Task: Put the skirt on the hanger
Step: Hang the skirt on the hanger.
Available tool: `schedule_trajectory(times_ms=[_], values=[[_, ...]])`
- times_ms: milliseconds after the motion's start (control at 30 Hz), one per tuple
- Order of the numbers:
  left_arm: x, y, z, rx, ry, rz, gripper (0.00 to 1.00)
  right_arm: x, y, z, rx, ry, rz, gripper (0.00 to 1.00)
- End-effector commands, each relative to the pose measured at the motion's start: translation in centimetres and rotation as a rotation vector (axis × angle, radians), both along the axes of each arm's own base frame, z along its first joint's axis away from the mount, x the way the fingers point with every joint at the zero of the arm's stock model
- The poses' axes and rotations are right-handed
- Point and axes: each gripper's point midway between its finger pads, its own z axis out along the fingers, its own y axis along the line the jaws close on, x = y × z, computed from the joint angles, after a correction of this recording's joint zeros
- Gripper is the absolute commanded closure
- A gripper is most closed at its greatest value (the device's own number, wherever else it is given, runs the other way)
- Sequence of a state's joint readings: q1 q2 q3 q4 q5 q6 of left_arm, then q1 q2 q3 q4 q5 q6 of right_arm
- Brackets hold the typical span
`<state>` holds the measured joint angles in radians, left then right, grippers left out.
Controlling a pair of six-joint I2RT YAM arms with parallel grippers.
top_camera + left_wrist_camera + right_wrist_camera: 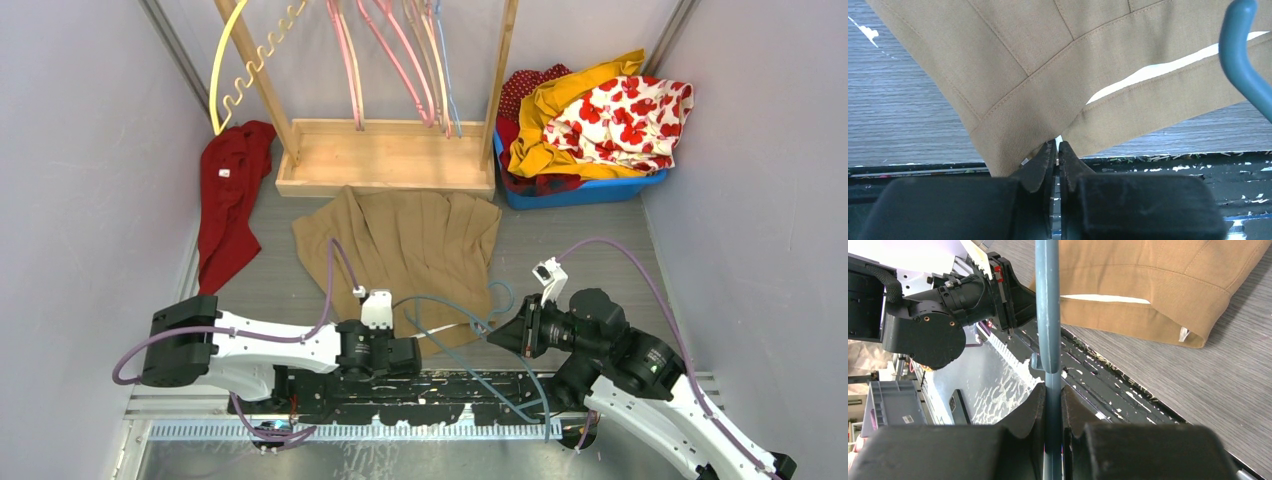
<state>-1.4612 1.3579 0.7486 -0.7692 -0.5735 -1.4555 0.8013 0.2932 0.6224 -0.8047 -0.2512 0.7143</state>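
A tan pleated skirt [400,240] lies flat on the grey table, its waistband toward the arms. My left gripper [421,347] is shut on the waistband's corner; the left wrist view shows the jaws [1057,147] pinching the tan fabric [1048,65], with the waist opening showing white lining. My right gripper [508,335] is shut on a blue-grey hanger [470,330] just right of the left gripper. In the right wrist view the hanger's bar [1047,305] runs straight up from between the jaws [1052,392] toward the skirt [1148,285]. The hanger's curve also shows in the left wrist view [1243,65].
A wooden rack [385,155] with pink hangers [390,50] and a yellow one [225,70] stands at the back. A red garment [232,195] lies at the left. A blue bin [580,192] of clothes sits back right. A black mat [420,395] lines the near edge.
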Motion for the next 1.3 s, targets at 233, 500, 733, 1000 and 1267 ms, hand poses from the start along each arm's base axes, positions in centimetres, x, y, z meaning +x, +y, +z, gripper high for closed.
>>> schedule_trajectory(times_ms=[233,500,733,1000,1267], values=[[1.3,0.9,0.5,0.032,-0.07,0.025,0.77,0.5,0.9,1.9,0.07,-0.042,0.005,0.99],[2.3,0.8,0.4,0.051,-0.123,0.053,0.73,0.4,0.9,2.0,0.078,-0.046,0.006,0.99],[2.2,0.5,-0.5,0.082,-0.104,0.057,0.74,0.4,0.8,2.1,0.083,-0.051,0.006,0.99],[1.5,0.7,-2.1,0.109,-0.063,0.061,0.77,0.3,0.9,2.0,0.082,-0.048,0.014,0.99],[1.6,0.9,-1.9,0.109,-0.067,0.06,1.0,0.3,0.9,2.0,0.079,-0.046,0.017,0.99]])
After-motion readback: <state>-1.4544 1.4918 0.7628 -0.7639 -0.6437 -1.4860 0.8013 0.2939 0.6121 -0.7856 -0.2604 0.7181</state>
